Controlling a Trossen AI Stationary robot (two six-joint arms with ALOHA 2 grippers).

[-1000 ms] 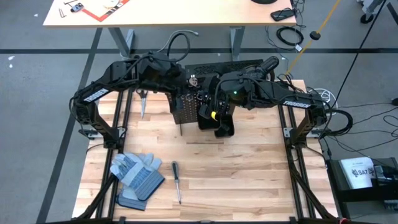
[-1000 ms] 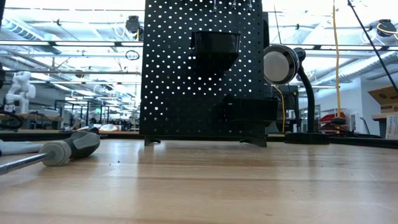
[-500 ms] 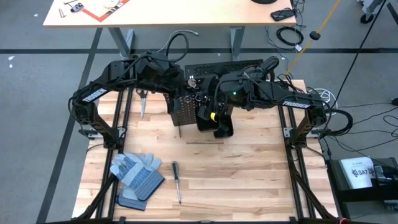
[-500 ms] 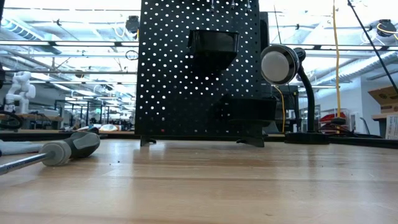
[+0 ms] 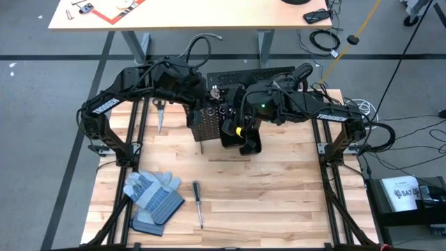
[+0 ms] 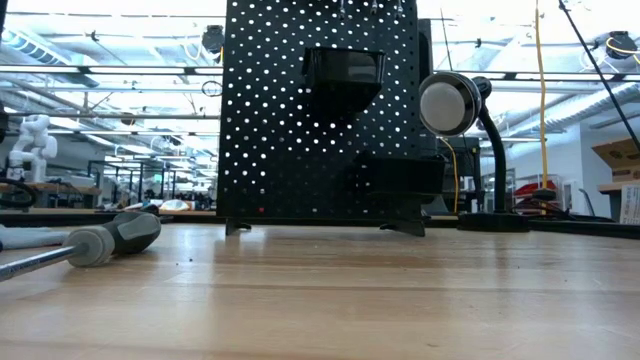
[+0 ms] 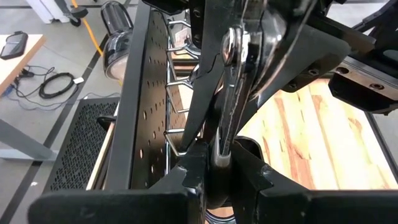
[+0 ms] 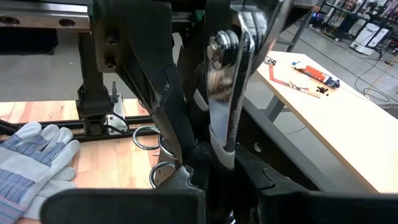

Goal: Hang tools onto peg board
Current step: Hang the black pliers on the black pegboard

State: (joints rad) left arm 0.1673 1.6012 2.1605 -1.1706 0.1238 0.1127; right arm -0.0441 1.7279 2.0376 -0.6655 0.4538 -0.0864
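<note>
Left tool [image 7: 221, 163] and right tool [image 8: 222, 163], both seemingly clamping the same pliers, over peg board [image 6: 320, 110].

white box [image 5: 406, 193] beside the table — label reads "SA7"

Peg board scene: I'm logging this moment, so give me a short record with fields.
peg board: upright at the table's far side
left gripper: shut on a pair of pliers, beside the board's ring holders
right gripper: shut on the same pliers
screwdriver: lying on the table
work gloves: near the screwdriver
</note>
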